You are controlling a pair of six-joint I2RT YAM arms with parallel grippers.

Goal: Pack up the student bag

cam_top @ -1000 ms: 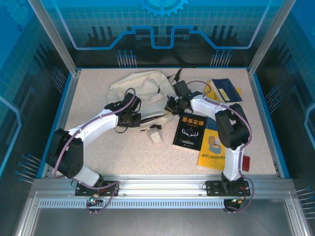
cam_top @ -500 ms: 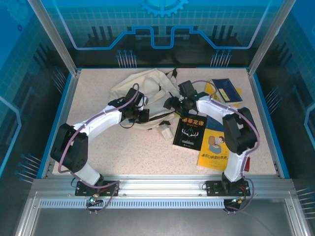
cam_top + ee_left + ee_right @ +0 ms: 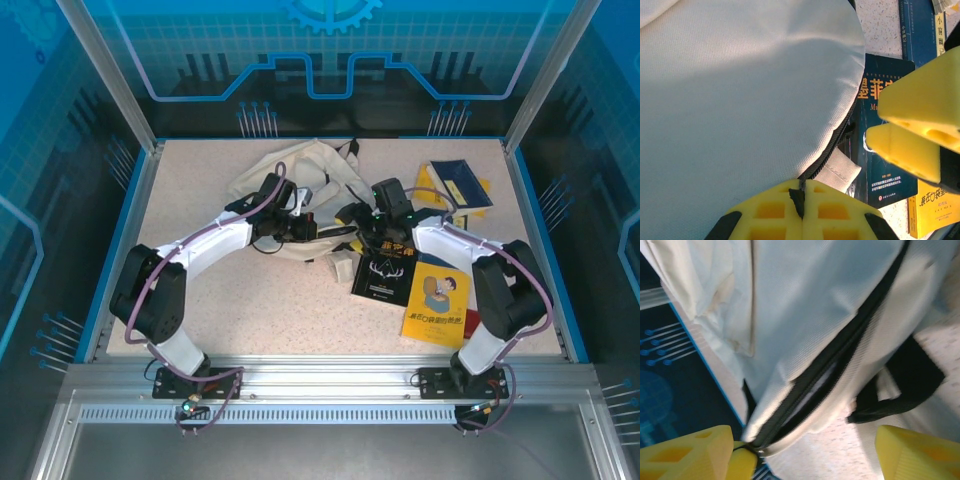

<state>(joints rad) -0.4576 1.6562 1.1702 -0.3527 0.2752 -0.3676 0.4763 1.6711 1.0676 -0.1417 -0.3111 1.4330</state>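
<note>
The student bag [image 3: 300, 180], cream fabric with black zip trim, lies at the back middle of the table. My left gripper [image 3: 312, 228] is at its near right edge. In the left wrist view the left gripper [image 3: 804, 189] is shut on the black zip end where the student bag [image 3: 740, 90] comes to a corner. My right gripper [image 3: 352, 216] hovers just right of that corner. In the right wrist view the right gripper [image 3: 805, 460] stands open over the bag's partly open zip [image 3: 830, 365], with nothing between its fingers [image 3: 920, 455].
A dark book [image 3: 385, 265] and a yellow book [image 3: 438, 298] lie right of the bag, under the right arm. Another blue and yellow book [image 3: 455, 185] sits at the back right. A blue wall rims the table [image 3: 250, 310].
The right gripper has opened and let go of the bag. Both arms have shifted right, and the bag's near corner has been drawn right with the left gripper.
</note>
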